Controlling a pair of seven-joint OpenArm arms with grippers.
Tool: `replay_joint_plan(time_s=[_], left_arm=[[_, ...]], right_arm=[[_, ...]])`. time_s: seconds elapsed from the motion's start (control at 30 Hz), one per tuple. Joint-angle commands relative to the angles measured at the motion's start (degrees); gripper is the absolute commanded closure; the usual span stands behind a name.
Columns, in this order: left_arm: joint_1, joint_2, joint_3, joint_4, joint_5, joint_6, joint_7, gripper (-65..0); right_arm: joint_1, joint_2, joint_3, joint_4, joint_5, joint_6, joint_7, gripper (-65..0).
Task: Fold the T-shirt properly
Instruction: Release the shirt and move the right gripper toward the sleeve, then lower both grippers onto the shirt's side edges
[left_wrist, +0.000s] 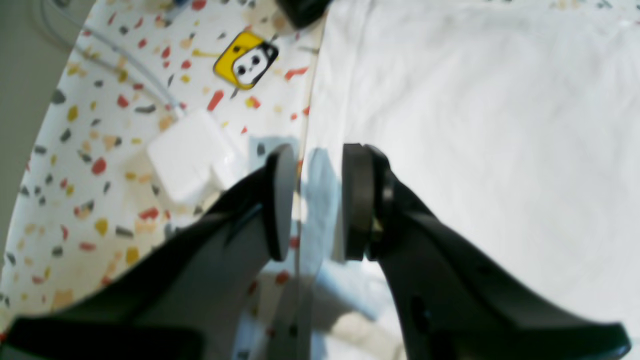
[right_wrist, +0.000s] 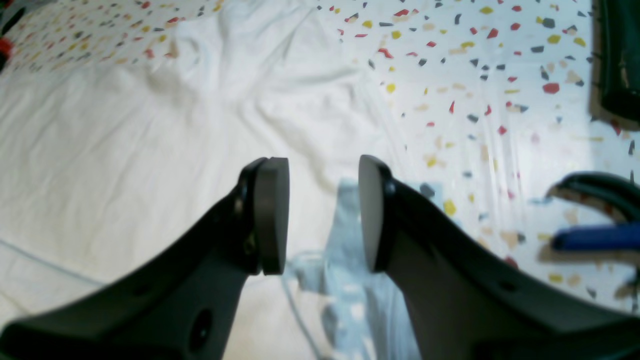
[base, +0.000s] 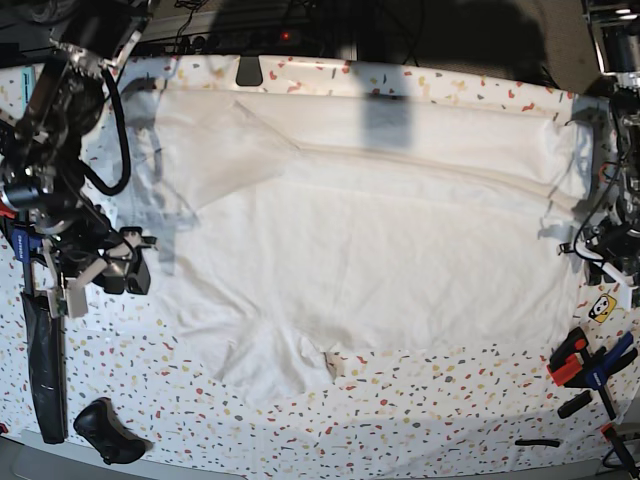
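Note:
The white T-shirt (base: 360, 250) lies spread wide on the speckled table, with a sleeve folded over at the back left and the front hem bunched. In the base view my left gripper (base: 582, 250) is at the shirt's right edge. The left wrist view shows this gripper (left_wrist: 318, 202) open, its pads straddling the shirt's edge, with cloth (left_wrist: 475, 125) to the right. At the shirt's left side is my right gripper (base: 135, 272). Seen from the right wrist, it (right_wrist: 324, 215) stands open above the wrinkled cloth edge (right_wrist: 125, 140), nothing between its pads.
A white power adapter (left_wrist: 192, 155) with its cable and a yellow sticker (left_wrist: 246, 60) lie on the table beside the shirt's right edge. Orange and blue clamps (base: 590, 360) sit at the front right. A black object (base: 105, 430) and a dark strip (base: 45, 370) are front left.

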Motion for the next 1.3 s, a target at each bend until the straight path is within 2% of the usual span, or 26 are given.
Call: replay_joint_plan(time_s=[0.0,0.13,0.3,0.37,0.47,0.53,0.67,0.8,0.93,1.07,1.27], left_arm=[[-1.3,-1.1,-0.4,0.8,0.2,0.2,-1.2,-16.2],[-1.5,-1.1,-0.4,0.8,0.6,0.2,-1.2,-16.2],[-1.5,-1.1,-0.4,0.8,0.6,0.2,-1.2,-16.2],[-1.5,-1.1,-0.4,0.8,0.6,0.2,-1.2,-16.2],[-1.5,-1.1,-0.4,0.8,0.6,0.2,-1.2,-16.2],[-1.5,-1.1,-0.4,0.8,0.6,0.2,-1.3,-16.2],[-1.5,-1.1,-0.4,0.8,0.6,0.2,-1.3,-16.2],[-1.5,-1.1,-0.4,0.8,0.6,0.2,-1.7,-16.2],[-1.5,-1.1,-0.4,0.8,0.6,0.2,-1.7,-16.2],[-1.5,-1.1,-0.4,0.8,0.6,0.2,-1.7,-16.2],[-1.5,-1.1,-0.4,0.8,0.6,0.2,-1.7,-16.2]], right_arm=[[3.1,1.2,-1.2,-1.6,-0.7,-1.0,2.0,-23.6],[13.2,3.8,-5.4,-13.9,-3.9,-2.4,3.1,-23.6],[24.3,6.7,-6.4,-28.0,-3.8,-2.8,2.3,-23.7],[27.0,7.3,-6.4,-33.0,-4.0,-2.8,1.2,-28.6],[28.2,7.5,-6.4,-40.2,-7.1,-2.8,3.8,-35.6],[28.2,7.6,-6.4,-44.8,-9.0,-2.8,7.4,-35.6],[28.2,7.7,-6.4,-51.9,-9.1,-2.8,8.8,-35.6],[28.2,7.7,-6.4,-55.5,-11.8,-2.8,13.6,-35.6],[28.3,7.4,-6.4,-57.8,-11.5,-3.4,14.1,-35.6],[29.4,7.3,-6.4,-62.3,-11.5,-8.2,16.0,-35.5],[34.3,6.7,-6.5,-69.7,-14.0,-7.9,15.9,-35.5]])
